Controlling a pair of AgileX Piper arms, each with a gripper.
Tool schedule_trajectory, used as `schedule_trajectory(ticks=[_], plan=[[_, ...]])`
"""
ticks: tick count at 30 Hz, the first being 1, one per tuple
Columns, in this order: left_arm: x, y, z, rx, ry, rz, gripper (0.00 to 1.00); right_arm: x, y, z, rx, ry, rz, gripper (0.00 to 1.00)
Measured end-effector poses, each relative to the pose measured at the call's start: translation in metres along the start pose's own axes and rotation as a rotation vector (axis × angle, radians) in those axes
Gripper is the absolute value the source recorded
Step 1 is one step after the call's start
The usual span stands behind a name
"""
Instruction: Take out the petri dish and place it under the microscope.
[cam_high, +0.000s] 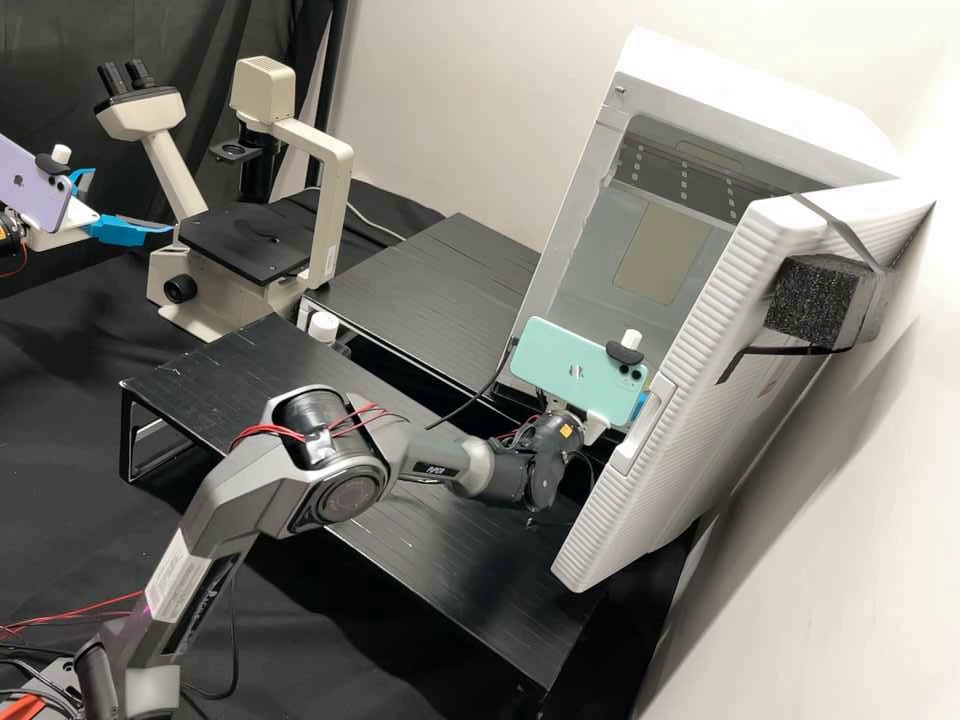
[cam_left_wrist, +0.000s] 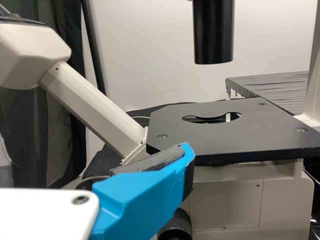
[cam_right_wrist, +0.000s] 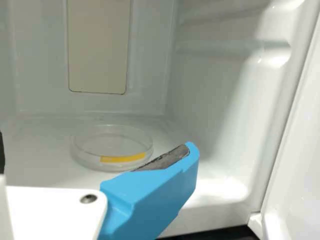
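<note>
Right end effector (cam_right_wrist: 95, 151) wide, unloaded, near petri dish (cam_right_wrist: 111, 145), flat on white cabinet's (cam_high: 760, 100) floor (cam_right_wrist: 37, 172), in from back edge. We'd risk skidding it if one finger lands first, or clipping door (cam_high: 700, 440) backing out. Left end effector (cam_high: 130, 200) wide, by microscope (cam_high: 335, 200). Black tabletop (cam_high: 60, 400), pale wall (cam_high: 430, 100), dark curtain (cam_high: 50, 40).

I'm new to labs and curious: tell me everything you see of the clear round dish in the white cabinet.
The clear, shallow, round dish looks like glass or plastic, with a yellow strip on its side wall. It sits flat on the smooth inner floor of the white cabinet. Only that floor seems to touch it; a bright blue finger with a dark pad is nearby. Whether a lid is on, I cannot tell.
</note>
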Motion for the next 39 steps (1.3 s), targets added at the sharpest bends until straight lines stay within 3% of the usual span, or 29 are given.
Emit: schedule_trajectory(ticks=[11,17,39], plan=[[0.0,0.0,0.0,0.0,0.0,0.0,1.0,0.023,-0.011,0.013,0.0,-0.046,-0.022,1.0],[0.0,0.0,0.0,0.0,0.0,0.0,1.0,0.027,-0.016,0.015,0.04,-0.054,-0.009,1.0],[0.0,0.0,0.0,0.0,0.0,0.0,1.0,0.037,-0.016,0.011,0.031,-0.089,-0.015,1.0]])
